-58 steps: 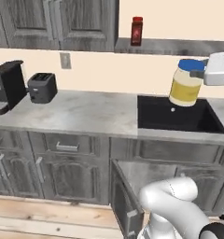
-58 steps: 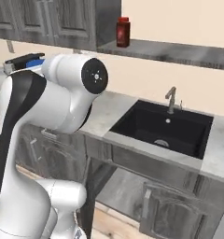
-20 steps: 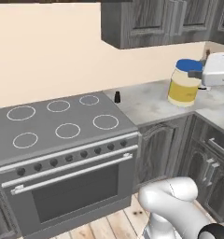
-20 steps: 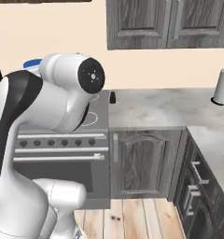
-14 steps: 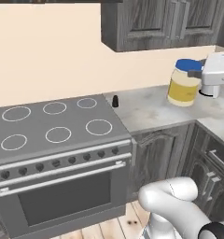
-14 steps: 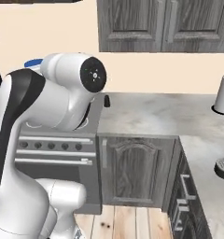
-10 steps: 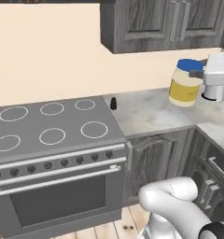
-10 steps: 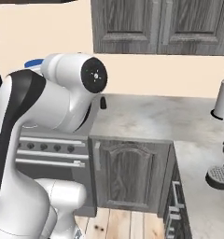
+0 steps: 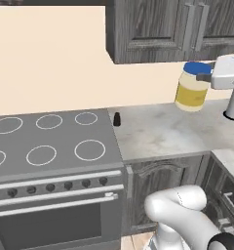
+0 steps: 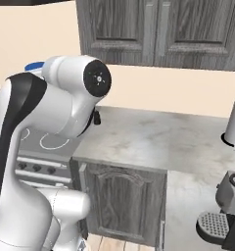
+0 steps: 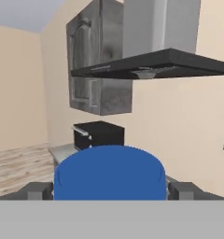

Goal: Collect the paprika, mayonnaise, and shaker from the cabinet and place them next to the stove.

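Holding the mayonnaise point(image 9: 192, 87) by its lid between wide-spread jaws, we should lower it upright beside the stove point(image 9: 50, 146).

Kitchen: stove point(image 9: 46, 146), cabinets point(image 10: 158, 32), stone counter point(image 10: 153, 137).

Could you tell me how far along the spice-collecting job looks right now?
Done: the shaker stands on the counter right beside the stove. In hand: the pincer holds the mayonnaise by its blue lid, in the air above the counter, not yet set down. Left: placing it, and the paprika, which isn't by the stove.
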### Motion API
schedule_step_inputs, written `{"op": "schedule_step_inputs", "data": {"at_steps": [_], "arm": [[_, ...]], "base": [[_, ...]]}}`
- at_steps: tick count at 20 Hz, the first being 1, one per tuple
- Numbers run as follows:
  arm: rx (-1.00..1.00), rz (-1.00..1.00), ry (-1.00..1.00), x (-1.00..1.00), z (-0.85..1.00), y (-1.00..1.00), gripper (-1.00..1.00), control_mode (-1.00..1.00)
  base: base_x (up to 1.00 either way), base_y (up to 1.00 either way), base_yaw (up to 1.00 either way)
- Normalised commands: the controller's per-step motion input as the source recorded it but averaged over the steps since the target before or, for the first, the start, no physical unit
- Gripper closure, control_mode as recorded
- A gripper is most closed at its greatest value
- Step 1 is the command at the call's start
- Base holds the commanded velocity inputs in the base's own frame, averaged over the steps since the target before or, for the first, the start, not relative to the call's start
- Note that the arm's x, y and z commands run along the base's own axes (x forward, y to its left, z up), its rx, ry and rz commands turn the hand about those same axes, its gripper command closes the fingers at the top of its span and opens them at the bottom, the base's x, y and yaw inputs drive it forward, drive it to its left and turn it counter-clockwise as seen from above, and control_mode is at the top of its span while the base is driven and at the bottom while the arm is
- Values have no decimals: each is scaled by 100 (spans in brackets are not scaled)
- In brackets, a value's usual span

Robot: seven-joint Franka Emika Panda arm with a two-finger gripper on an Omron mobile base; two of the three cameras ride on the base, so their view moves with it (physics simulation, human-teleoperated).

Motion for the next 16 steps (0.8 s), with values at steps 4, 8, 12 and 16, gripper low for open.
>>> {"op": "schedule_step_inputs", "data": {"at_steps": [4,8,12,16], "arm": [[0,0,0,0,0,0,100,100],[0,0,0,0,0,0,100,100],[0,0,0,0,0,0,100,100],[0,0,0,10,-38,4,100,-100]], "base": [[55,-39,19],[61,-1,9],[50,10,0],[8,2,0]]}}
